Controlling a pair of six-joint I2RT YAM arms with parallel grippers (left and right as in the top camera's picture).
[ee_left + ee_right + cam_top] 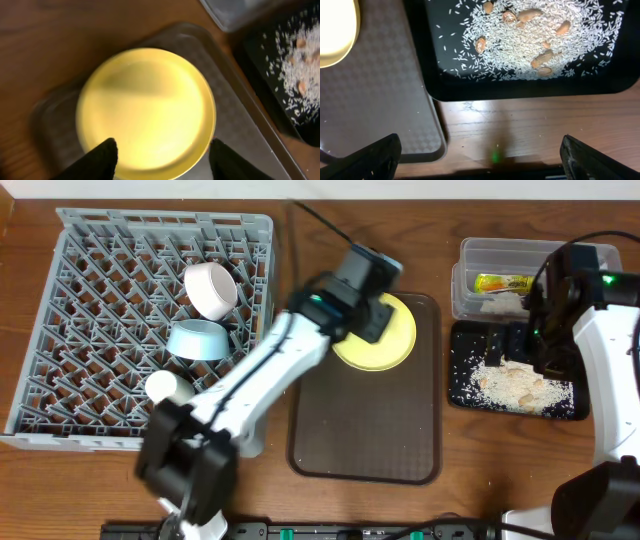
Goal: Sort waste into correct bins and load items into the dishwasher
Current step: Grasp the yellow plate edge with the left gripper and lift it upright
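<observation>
Left gripper [164, 146] with fingers apart, straddling near rim of yellow plate [145, 100], plate on brown tray [237, 122]

Warm brown wooden table [480, 460] with visible grain; a pale strip [450, 188] runs beyond its far edge

Overhead looks straight down on my whole tabletop [470, 450]. Both wrist views face down, close in; they share the yellow plate [145, 110] and black tray [520, 89].
</observation>
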